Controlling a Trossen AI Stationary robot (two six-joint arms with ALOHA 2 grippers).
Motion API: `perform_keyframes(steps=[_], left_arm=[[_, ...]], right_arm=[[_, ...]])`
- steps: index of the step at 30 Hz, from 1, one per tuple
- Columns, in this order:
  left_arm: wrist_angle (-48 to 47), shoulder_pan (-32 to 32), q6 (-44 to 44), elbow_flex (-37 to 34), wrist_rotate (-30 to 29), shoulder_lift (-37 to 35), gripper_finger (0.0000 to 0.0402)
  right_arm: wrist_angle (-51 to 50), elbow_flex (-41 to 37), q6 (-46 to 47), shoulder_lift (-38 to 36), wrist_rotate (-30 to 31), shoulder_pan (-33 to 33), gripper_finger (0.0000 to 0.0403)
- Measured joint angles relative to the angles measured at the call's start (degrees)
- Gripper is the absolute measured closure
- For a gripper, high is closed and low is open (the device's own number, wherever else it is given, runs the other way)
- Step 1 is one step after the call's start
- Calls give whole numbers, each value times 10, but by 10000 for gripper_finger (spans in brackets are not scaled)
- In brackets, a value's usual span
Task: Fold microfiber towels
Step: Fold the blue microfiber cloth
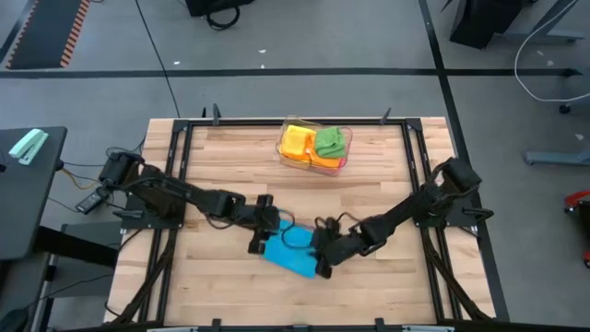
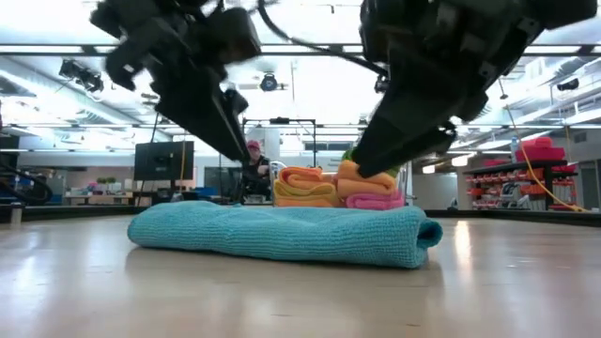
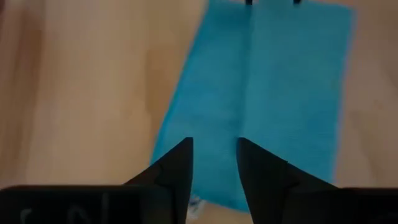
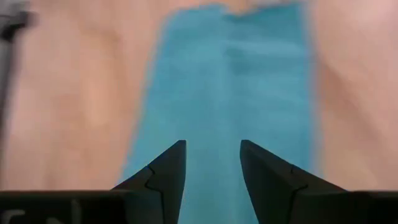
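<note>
A blue microfiber towel point(image 1: 293, 253) lies folded into a long strip on the wooden table near its front middle; the low view shows it flat, with a rounded fold at its right end point(image 2: 423, 235). My left gripper point(image 1: 262, 236) hovers open over the towel's left end point(image 3: 186, 186), with nothing between its fingers. Over the right end, my right gripper point(image 1: 323, 264) also stands open and touches nothing. Both wrist views look down the strip point(image 4: 230, 81) past the fingers. Both grippers stand above the cloth in the low view.
A clear plastic tray point(image 1: 282, 153) at the table's far middle holds folded orange point(image 1: 297, 140), green point(image 1: 330, 140) and pink towels. A dark frame runs round the table. Bare wood lies to the left and right of the blue towel.
</note>
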Motion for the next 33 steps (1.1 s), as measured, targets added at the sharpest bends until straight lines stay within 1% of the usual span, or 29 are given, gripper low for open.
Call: perform_keyframes(steps=[1,3,6,9,12,17,20,27,30,33], left_arm=[[-6,12,-7,0,5,1,266],[-9,34,-12,0,33,7,255],[-14,62,-24,0,81,23,235],[-11,84,-24,0,122,41,213],[-11,100,-24,0,149,64,191],[-15,112,-24,0,152,95,169],[-10,112,-23,0,152,106,170],[-5,114,-19,0,153,105,196],[0,114,-18,0,153,110,205],[9,111,-16,0,154,115,214]], right_arm=[[-32,0,21,-10,4,-3,242],[-77,0,53,-21,4,-9,240],[-129,0,63,-29,0,-12,230],[-177,0,82,-29,-22,-24,212],[-183,-1,101,-23,-45,-42,190],[-151,-18,113,-23,-85,-60,164],[-121,-20,117,-12,-111,-67,162],[-100,-18,127,22,-106,-66,181],[-100,-19,131,24,-98,-64,197],[-104,-17,130,25,-90,-61,225]])
